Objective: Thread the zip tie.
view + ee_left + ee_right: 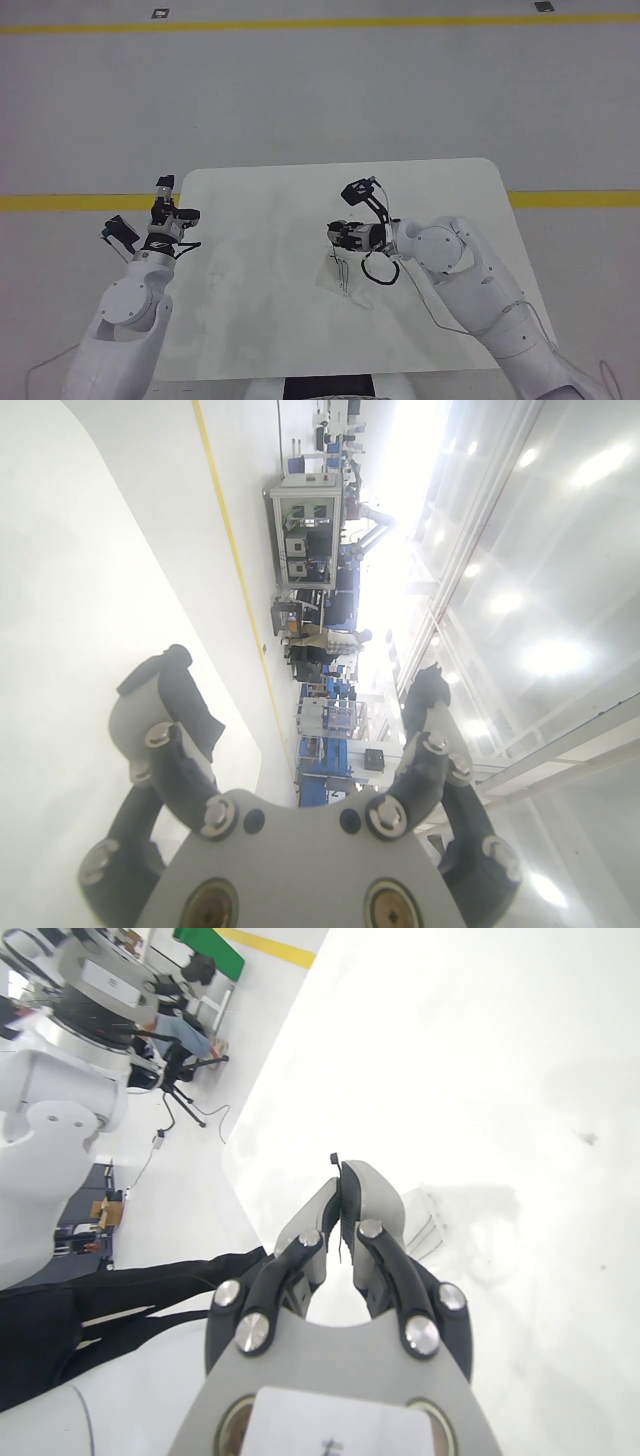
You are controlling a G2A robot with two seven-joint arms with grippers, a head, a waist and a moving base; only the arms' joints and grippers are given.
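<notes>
Right jaws pinch a black zip tie (334, 1159); left jaws gape empty. Wrist label (340, 1420) print unreadable.

Bright, diffuse overhead light; ceiling lamps (550, 655) flare in the left wrist view; the surface (450, 1053) glares white.

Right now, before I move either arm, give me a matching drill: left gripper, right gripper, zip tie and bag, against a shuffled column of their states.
A left gripper
B right gripper
C zip tie
D bag

1 lies flat on the table
2 open, empty
3 thin, black, pinched between fingers
4 shut

Pairs: A-2, B-4, C-3, D-1.
</notes>
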